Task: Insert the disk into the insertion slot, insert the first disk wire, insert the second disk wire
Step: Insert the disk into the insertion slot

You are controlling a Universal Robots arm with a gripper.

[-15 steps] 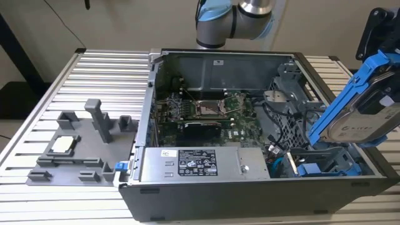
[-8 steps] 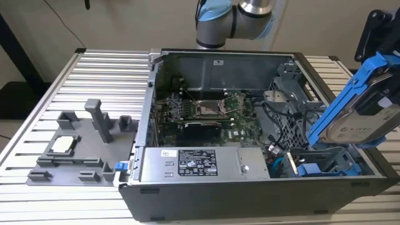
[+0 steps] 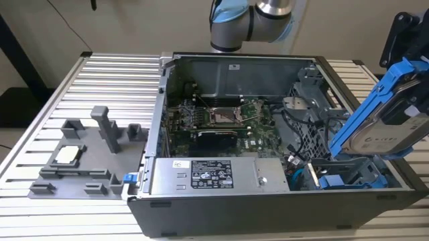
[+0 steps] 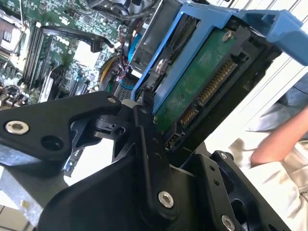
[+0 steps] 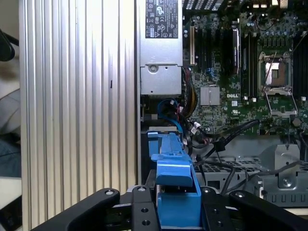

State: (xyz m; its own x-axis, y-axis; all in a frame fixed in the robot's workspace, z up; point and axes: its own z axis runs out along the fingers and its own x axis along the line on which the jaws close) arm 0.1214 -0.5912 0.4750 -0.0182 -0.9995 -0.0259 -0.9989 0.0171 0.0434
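Ribbed aluminium bench (image 3: 100, 75); black gripper (image 5: 177, 214) clamped on silver-grey, blue-framed disk (image 3: 395, 125), tilted at exterior view's right beside dark perforated drive cage (image 3: 308, 120), likely for slot alignment.

My pincer (image 5: 178, 214) grips the disk (image 3: 392, 118), which hangs tilted over the open computer case (image 3: 234, 216), above its corner at the exterior view's right. The case has no panel on top, so the way down from above is free. Under the disk the perforated drive cage (image 3: 314, 108) closes in, and the other blue carrier (image 3: 333, 181) sits in the bay below. Loose black cables (image 5: 219, 143) sprawl between the cage and the motherboard (image 5: 226, 72). The power supply (image 3: 214, 175) stands just beside that bay. The slatted table (image 5: 77, 96) alongside the case gives open room. A person's forearm (image 4: 276, 142) lies near, beyond the disk.
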